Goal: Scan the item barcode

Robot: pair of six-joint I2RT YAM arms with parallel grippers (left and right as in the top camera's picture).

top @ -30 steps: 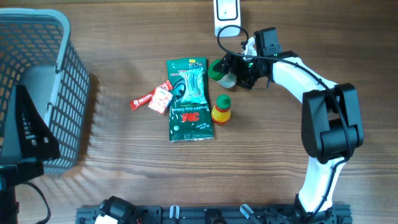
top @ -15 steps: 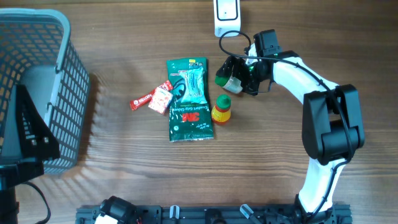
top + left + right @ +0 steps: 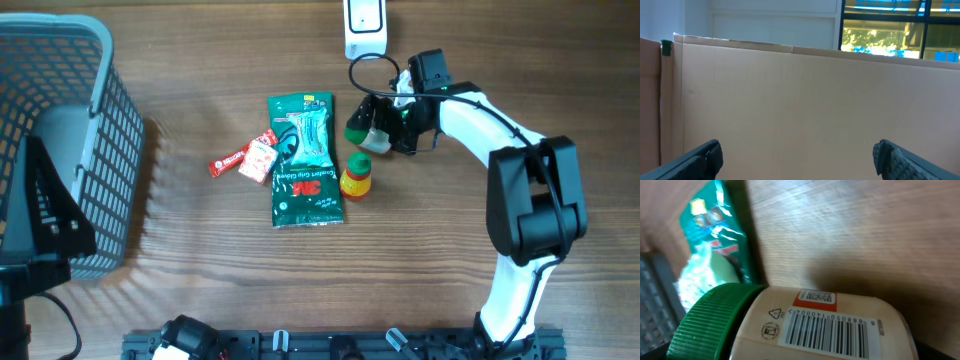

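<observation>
The item is a small cream-coloured bottle with a ribbed green cap. It lies on its side, with the cap pointing to the left in the overhead view. It is at the fingertips of the right gripper, but I cannot tell if the fingers press it.

In the right wrist view the bottle fills the lower part of the picture. Its black barcode faces the camera, printed upside down, under a small orange label with a square code.

The white scanner is at the top edge, near the bottle but apart from it.
</observation>
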